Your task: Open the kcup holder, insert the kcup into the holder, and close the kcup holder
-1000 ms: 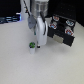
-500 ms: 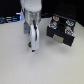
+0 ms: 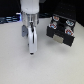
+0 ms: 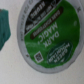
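Table [image 3: 15, 65]: we see a pale, off-white surface filling most of the exterior view, bare at the exterior view's left and along the near edge
Backdrop [image 3: 7, 7]: we see a dark band behind the table's far edge, too blurred for us to make out details
Teal object [image 4: 5, 27]: in the wrist view we see a blue-green shape at the picture's edge; we cannot tell what it is

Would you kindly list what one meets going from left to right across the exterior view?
The arm's hand, reaching down over the white table → the black kcup holder. The kcup is hidden in this view.
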{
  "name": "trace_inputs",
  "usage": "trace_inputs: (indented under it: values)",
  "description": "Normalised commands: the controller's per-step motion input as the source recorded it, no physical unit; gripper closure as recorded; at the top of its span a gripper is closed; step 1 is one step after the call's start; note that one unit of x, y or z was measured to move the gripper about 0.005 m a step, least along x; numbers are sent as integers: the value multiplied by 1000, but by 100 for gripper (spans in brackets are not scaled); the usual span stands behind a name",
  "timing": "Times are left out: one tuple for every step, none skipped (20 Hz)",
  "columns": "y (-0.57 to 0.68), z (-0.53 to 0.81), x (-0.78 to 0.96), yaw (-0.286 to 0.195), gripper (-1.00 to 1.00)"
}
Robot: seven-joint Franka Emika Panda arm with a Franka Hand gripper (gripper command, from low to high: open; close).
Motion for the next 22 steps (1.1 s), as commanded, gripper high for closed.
trace_inputs:
  values:
    - [0,0,0,0,100]
    - [0,0,0,0,100]
    - [0,0,0,0,100]
    - [0,0,0,0,100]
    - [0,0,0,0,100]
    - [0,0,63,0,100]
    - [11,109,66,0,100]
    - [6,266,31,0,100]
    - [77,394,57,0,100]
    - [209,563,109,0,100]
    - [271,774,140,0,100]
    - [326,817,214,0,100]
    - [374,929,226,0,100]
    - [394,954,263,0,100]
    - [426,1000,271,0,100]
    - [440,991,269,0,100]
    - [451,1000,263,0,100]
    - [460,960,260,5,100]
    - [469,957,257,10,100]
    - [469,960,249,13,100]
    - [469,943,234,18,100]
    - [477,911,217,20,100]
